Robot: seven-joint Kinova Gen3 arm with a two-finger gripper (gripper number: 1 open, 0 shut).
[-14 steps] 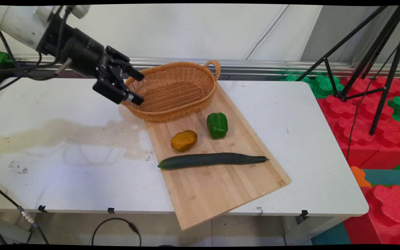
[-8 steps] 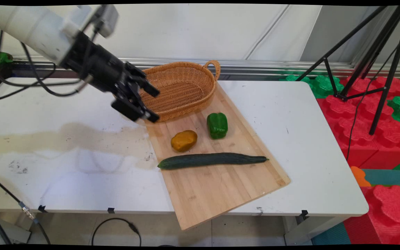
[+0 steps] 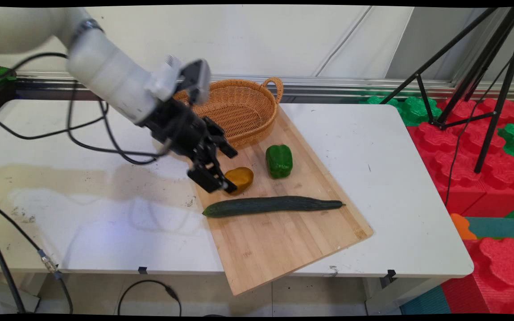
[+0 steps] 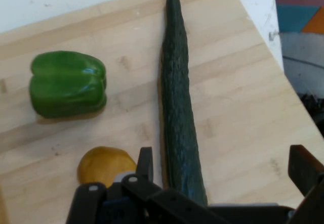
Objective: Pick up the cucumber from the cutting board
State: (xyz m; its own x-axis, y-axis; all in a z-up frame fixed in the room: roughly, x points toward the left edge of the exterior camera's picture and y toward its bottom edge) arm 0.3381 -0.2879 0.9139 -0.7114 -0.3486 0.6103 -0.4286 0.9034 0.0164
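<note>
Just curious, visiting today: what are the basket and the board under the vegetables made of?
The basket looks like woven wicker or rattan, matte tan, with visible braided strands. The board looks like wood, perhaps bamboo: pale joined strips with grain lines, smooth finish.

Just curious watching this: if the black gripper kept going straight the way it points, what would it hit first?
Probably the cucumber: it lies between the open gripper fingers in the hand view, though depth is unclear.
</note>
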